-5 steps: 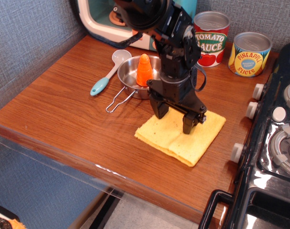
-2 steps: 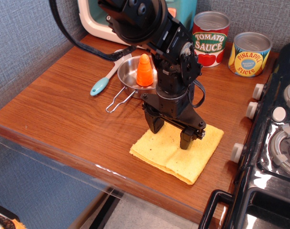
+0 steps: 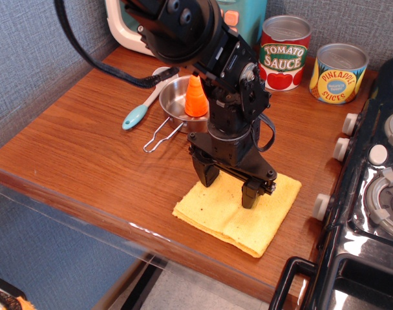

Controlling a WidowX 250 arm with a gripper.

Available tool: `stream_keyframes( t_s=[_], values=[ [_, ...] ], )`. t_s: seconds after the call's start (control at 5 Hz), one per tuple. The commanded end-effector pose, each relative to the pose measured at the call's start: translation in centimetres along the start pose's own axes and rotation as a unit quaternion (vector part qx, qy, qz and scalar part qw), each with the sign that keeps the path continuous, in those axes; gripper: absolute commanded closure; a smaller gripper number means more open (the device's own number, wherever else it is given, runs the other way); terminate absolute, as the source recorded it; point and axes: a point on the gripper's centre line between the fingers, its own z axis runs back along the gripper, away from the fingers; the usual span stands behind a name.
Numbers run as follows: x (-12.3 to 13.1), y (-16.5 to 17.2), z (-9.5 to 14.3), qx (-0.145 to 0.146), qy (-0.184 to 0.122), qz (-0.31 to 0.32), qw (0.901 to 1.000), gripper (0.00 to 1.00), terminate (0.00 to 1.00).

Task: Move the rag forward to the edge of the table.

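The tool (image 3: 227, 187) stands spread wide, both fingertips pressing down on the rag (image 3: 238, 213), gripping nothing between them. The rag lies flat on the counter (image 3: 86, 155), close to its near edge, just left of the black stove (image 3: 368, 213). A steel pan (image 3: 177, 106) holding an orange cone (image 3: 195, 97) sits farther back.

"TOMATO SAUCE" on the red can (image 3: 285, 51); "PINEAPPLE SLICES" on the yellow can (image 3: 339, 73).

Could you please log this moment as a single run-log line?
pincer: open, fingers down on rag | rag: flat, short of table front edge | task: unfinished
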Motion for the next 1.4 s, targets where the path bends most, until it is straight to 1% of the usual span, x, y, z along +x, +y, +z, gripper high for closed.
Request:
stream_keyframes(
  t_s=[0.0,0.2,0.4,0.6,0.8,1.0,1.2],
  values=[
    [-3.7,0.0,-1.1,0.003,0.055,-0.004,0.9985,0.00,0.00],
    [-2.7,0.5,1.2,0.016,0.014,0.010,0.9997,0.00,0.00],
    [-0.6,0.5,4.7,-0.008,-0.030,0.010,0.9995,0.00,0.00],
    [0.8,0.5,8.1,-0.033,-0.055,0.005,0.9979,0.00,0.00],
    [1.5,0.7,10.0,-0.048,-0.068,0.002,0.9965,0.00,0.00],
    [1.8,1.1,10.4,-0.046,-0.065,0.001,0.9968,0.00,0.00],
    [2.3,1.6,10.1,-0.020,-0.045,-0.025,0.9985,0.00,0.00]
  ],
)
